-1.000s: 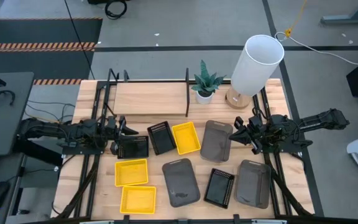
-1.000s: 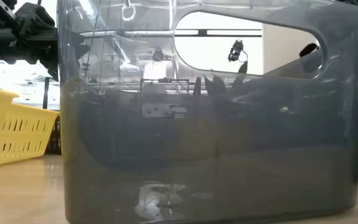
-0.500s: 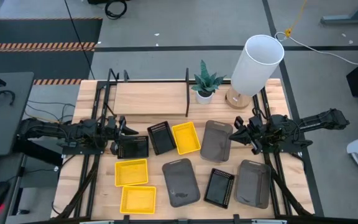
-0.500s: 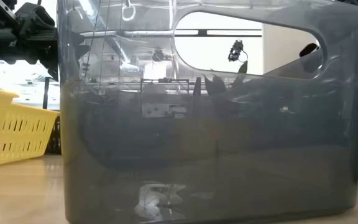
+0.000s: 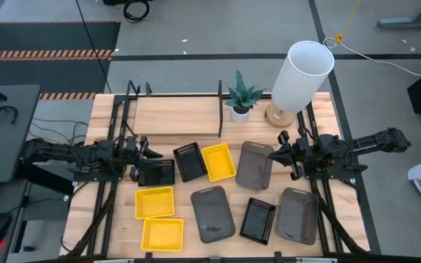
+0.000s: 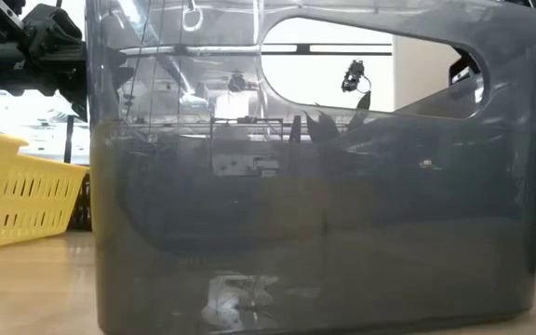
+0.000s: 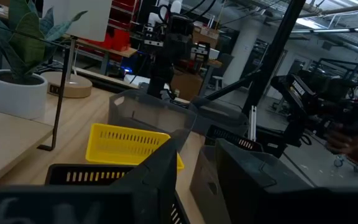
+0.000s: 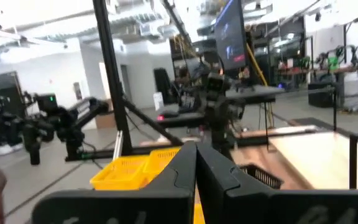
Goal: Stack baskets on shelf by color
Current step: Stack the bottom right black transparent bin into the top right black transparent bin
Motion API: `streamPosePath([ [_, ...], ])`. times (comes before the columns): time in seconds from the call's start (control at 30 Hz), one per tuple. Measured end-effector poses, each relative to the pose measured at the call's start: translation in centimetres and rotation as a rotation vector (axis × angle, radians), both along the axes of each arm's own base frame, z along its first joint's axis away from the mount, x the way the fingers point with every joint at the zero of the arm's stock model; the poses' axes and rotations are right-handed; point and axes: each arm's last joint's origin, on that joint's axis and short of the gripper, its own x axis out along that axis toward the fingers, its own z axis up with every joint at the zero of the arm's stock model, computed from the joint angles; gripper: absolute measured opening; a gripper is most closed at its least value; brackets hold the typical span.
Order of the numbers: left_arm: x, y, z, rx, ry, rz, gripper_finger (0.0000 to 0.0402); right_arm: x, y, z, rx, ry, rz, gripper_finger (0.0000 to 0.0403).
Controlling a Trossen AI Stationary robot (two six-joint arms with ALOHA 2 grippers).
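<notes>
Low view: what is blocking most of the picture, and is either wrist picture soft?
Low view: a translucent grey basket stands against the lens and fills the picture; the room shows dimly through it, a yellow basket beside it. Right wrist view: blurred throughout. Left wrist view: sharp farther off, its own tool out of focus.

A pale wooden table (image 5: 108, 219) is filling the middle of the high view, carrying nine baskets (three yellow (image 5: 155, 202), three black mesh (image 5: 258, 219), three grey (image 5: 213, 213)) across its lower half; the shelf (image 5: 174, 115), potted plant (image 5: 240, 96) and lamp (image 5: 298, 77) are sitting along its upper edge.
</notes>
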Motion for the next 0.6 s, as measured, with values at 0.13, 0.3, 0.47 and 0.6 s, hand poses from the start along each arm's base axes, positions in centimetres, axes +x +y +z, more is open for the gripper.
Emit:
streamPosePath([
  [0.13,0.0,0.0,0.0,0.000,0.000,0.000,0.0117,-0.1,-0.1,0.6,0.081,-0.056,-0.003,0.0016],
  [0.3,0.0,0.0,0.0,0.000,0.000,0.000,0.0117,-0.3,-0.1,1.0,0.202,-0.089,0.028,0.0016],
  [0.47,0.0,0.0,0.0,0.000,0.000,0.000,0.0117,0.0,0.0,0.5,0.411,-0.007,0.090,0.0016],
  [0.6,0.0,0.0,0.0,0.000,0.000,0.000,0.0117,0.9,0.3,0.2,0.474,0.200,0.121,0.0011],
])
